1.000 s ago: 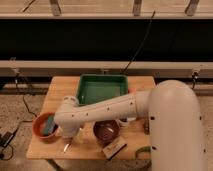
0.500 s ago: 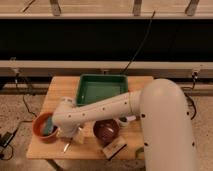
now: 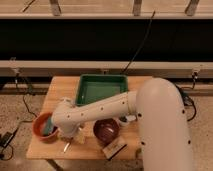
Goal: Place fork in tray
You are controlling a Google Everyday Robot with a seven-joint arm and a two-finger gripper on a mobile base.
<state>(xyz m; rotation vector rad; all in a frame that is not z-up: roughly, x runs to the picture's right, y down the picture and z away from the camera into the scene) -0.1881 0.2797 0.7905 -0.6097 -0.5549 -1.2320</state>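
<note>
The fork (image 3: 65, 146) is a small slim pale utensil lying on the wooden table (image 3: 60, 90) near its front left edge. My gripper (image 3: 75, 136) is at the end of the white arm, low over the table just above and to the right of the fork, between the orange bowl and the brown bowl. The arm hides most of the gripper. The deep-green tray (image 3: 80, 89) stands at the back middle of the table, well behind the gripper, and looks empty.
An orange bowl (image 3: 42, 128) holding something bluish stands at the front left. A brown bowl (image 3: 106, 131) stands at the front middle, with a small brown block (image 3: 114, 148) in front of it. My bulky white arm (image 3: 160, 125) covers the table's right side.
The arm's big upper part has swung a little to the left. The gripper has stayed low by the fork, and the fork has not moved.
</note>
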